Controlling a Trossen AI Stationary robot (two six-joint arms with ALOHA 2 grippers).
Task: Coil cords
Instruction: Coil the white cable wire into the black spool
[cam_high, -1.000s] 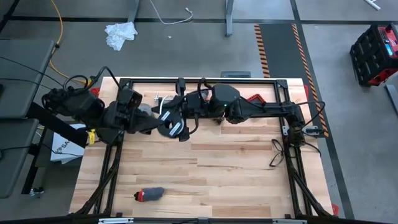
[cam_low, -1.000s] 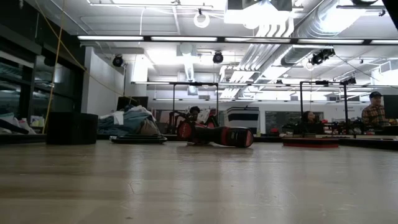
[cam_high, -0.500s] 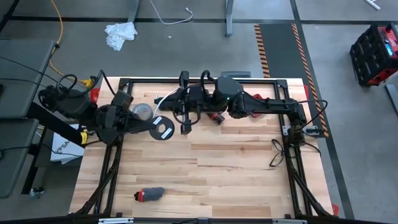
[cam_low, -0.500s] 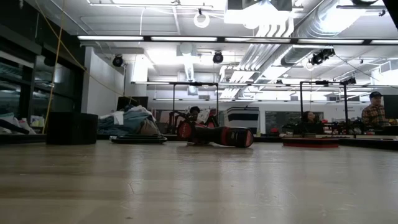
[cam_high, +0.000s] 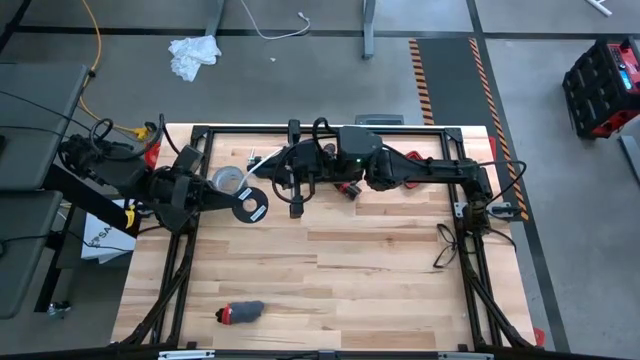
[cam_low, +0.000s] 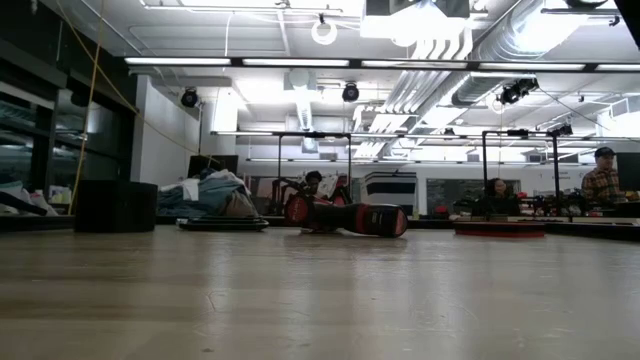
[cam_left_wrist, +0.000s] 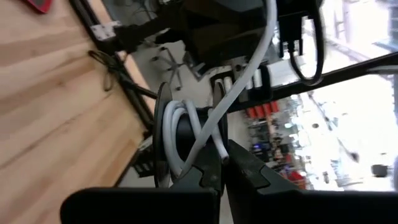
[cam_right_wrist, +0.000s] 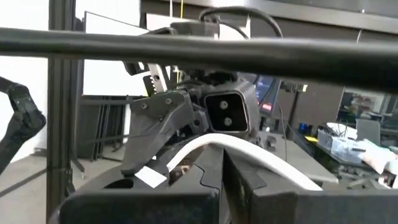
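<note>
While right gripper pinches white cable (cam_high: 262, 165), you see disc (cam_high: 250, 207) at left gripper (cam_high: 238, 205); cable runs taut toward right gripper (cam_high: 283, 163), close beside.

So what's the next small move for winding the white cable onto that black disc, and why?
Probably the right gripper should carry the white cable around the black disc again: the left gripper holds the disc with only a few loops wound.

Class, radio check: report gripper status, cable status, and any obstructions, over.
Left gripper shut on white cable's black disc. Right gripper shut on same cable. Tape roll beside the disc.
</note>
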